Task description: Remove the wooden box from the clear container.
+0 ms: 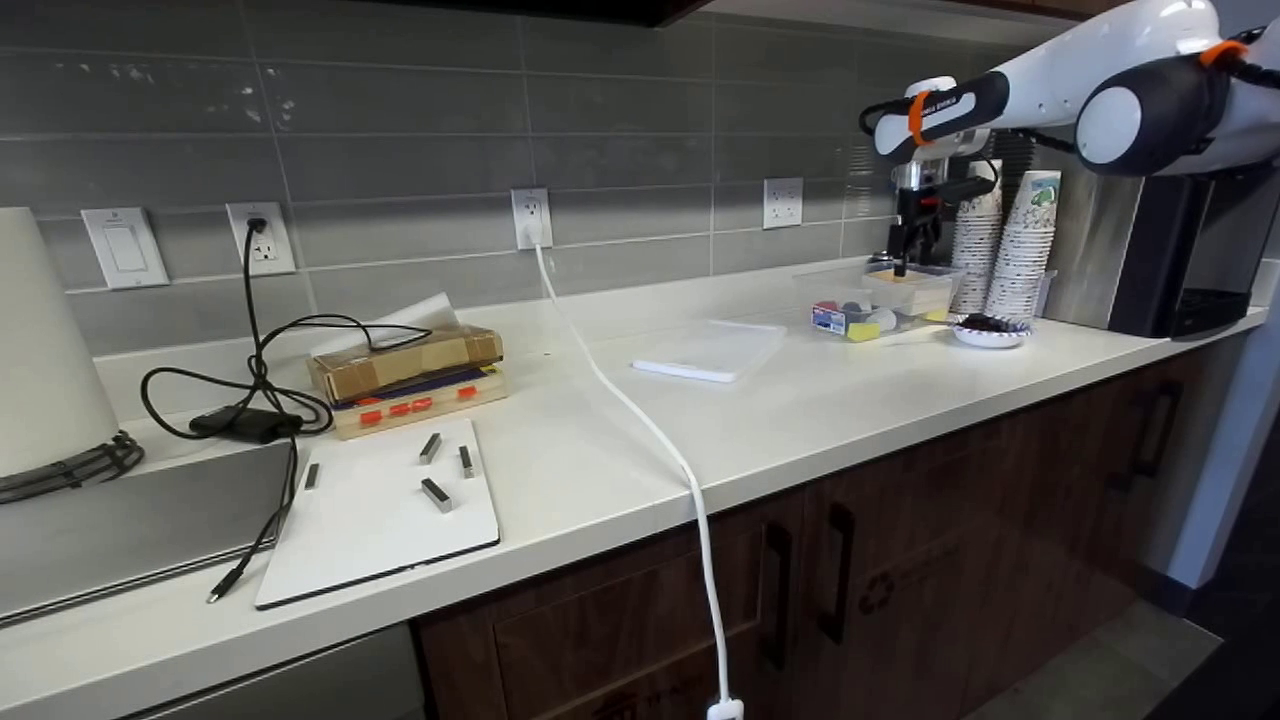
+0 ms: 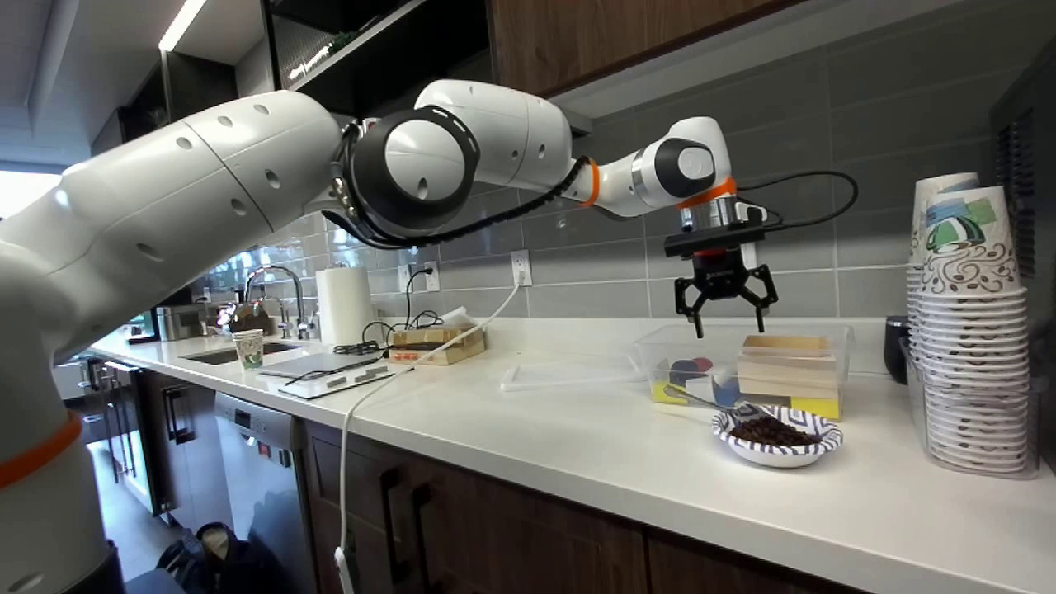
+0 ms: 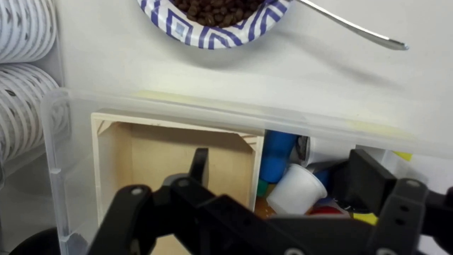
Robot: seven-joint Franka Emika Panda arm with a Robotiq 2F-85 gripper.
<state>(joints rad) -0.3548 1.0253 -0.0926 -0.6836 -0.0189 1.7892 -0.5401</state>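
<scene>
In an exterior view, the wooden box (image 2: 786,375) sits inside the clear container (image 2: 658,356), at the end nearer the stacked paper cups (image 2: 975,355), presumably because small pieces (image 2: 726,392) take up the rest. The jaws are parted above the box, holding nothing. A green emblem (image 2: 955,235) marks a cup; I can read no brand there.

In the wrist view, one jaw hangs over the box's inside and its partner well beyond the side wall, over the small pieces, so the wall and a small white cup (image 3: 297,191) lie between them from above. Such placing suits, I judge, a pinch on that wall (though the cup could get caught up too).

In an exterior view, a pale flat piece (image 1: 710,350), perhaps the container's lid, lies on the tabletop (image 1: 830,390), which would explain the uncovered top. A blue-and-red label (image 1: 829,319) shows low in the container, its words too small to read. A cabinet door (image 1: 930,530) bears a recycling symbol (image 1: 877,593); the lettering beside it is illegible.
</scene>
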